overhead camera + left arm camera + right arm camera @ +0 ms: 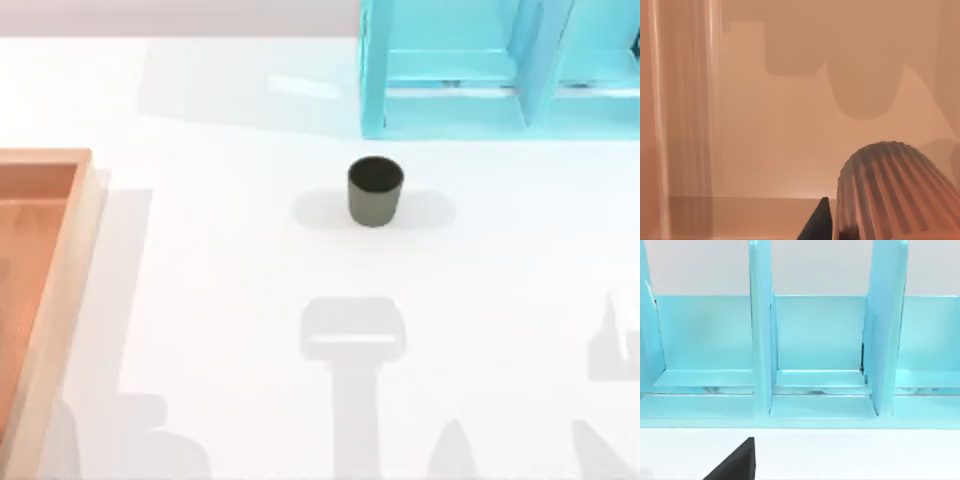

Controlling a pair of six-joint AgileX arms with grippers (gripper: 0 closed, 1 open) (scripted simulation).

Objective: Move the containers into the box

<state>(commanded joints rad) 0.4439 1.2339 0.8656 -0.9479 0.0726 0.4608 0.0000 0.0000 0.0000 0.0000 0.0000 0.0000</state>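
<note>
White table [230, 300] with unlabelled olive cup [375, 190], ribbed coppery cup [895, 195] in box [60, 290]; end effector grip unclear.

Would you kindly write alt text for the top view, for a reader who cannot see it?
A squat dark olive-green cup stands upright mid-table on a white surface. A shallow orange-brown wooden tray lies at the left edge, and a cyan shelf unit stands behind the cup, to its right.

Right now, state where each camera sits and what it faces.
Top view: overhead, looking down at the table, olive cup, box and shelf unit.
Left wrist: inside the box, ribbed coppery cup close, dark fingertip.
Right wrist: faces the shelf unit, dark fingertip.
Shared: top and right wrist see the shelf.
</note>
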